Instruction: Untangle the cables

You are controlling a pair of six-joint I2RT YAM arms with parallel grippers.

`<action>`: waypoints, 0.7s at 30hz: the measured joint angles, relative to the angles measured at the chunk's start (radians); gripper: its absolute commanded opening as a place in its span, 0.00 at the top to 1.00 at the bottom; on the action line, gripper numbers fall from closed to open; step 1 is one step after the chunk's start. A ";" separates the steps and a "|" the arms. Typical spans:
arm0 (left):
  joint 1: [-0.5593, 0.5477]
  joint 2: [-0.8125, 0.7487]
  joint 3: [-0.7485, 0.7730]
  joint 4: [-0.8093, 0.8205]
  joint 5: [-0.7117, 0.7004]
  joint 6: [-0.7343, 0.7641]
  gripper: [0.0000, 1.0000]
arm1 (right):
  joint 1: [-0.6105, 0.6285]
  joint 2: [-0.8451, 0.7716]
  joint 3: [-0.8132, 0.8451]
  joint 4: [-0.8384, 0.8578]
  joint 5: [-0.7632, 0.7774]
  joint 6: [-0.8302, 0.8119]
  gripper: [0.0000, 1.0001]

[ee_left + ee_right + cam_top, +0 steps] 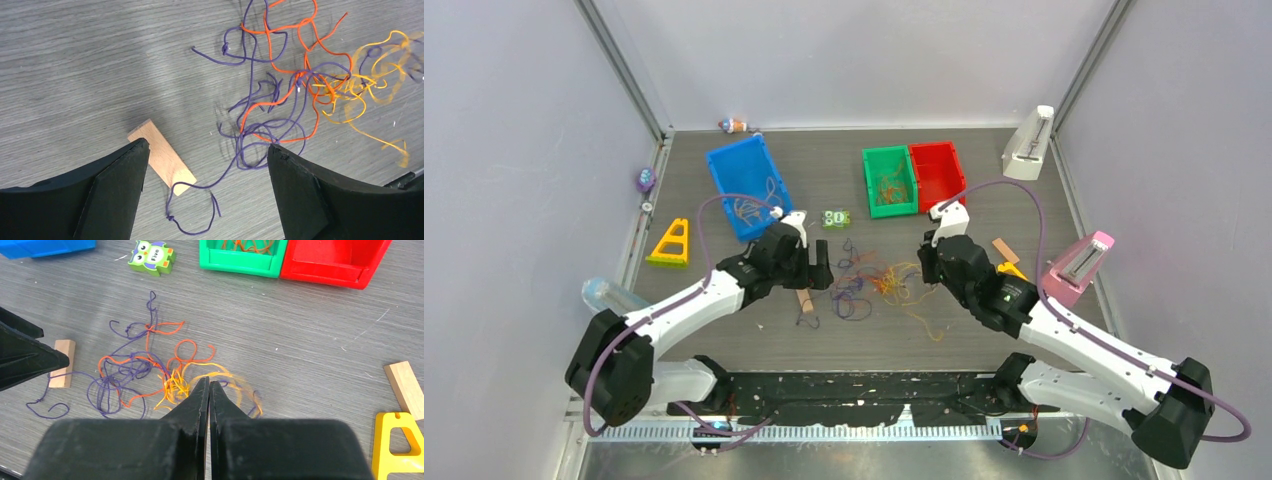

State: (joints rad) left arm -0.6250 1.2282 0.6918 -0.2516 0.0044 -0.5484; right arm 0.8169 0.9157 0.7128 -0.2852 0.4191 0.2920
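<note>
Two grippers flank cables (876, 283), tangled heap between them. Left gripper (207, 150) jaws wide apart over purple strands (248, 150), beside wooden block (162, 162). Right gripper (208, 386) fingers pressed together at yellow strands (175, 385); grip unclear.

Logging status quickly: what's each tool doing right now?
Left tool: open, holding nothing.
Right tool: closed, seemingly pinching yellow cables.
</note>
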 measured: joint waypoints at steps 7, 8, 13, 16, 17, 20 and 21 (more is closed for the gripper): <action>-0.050 0.113 0.063 -0.004 -0.024 -0.027 0.09 | 0.000 0.011 -0.031 0.000 0.011 0.021 0.95; -0.059 0.129 0.074 -0.005 -0.027 -0.029 0.10 | 0.000 0.016 -0.031 0.000 0.010 0.023 0.95; -0.098 0.218 0.138 -0.004 -0.032 -0.041 0.13 | 0.000 0.045 -0.032 0.010 0.004 0.027 0.69; -0.124 0.275 0.182 -0.004 -0.038 -0.043 0.16 | 0.000 0.088 -0.029 0.022 0.002 0.029 0.53; -0.132 0.295 0.197 -0.003 -0.039 -0.042 0.18 | 0.000 0.109 -0.024 0.021 0.002 0.031 0.49; -0.146 0.352 0.240 -0.001 -0.039 -0.039 0.22 | -0.003 0.216 0.024 -0.004 -0.002 0.032 0.42; -0.148 0.367 0.249 0.001 -0.039 -0.038 0.24 | -0.003 0.245 0.039 -0.010 -0.006 0.034 0.40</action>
State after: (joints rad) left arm -0.7727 1.5955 0.9409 -0.2504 -0.0341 -0.5865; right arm 0.8139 1.1603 0.7513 -0.2947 0.4126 0.3260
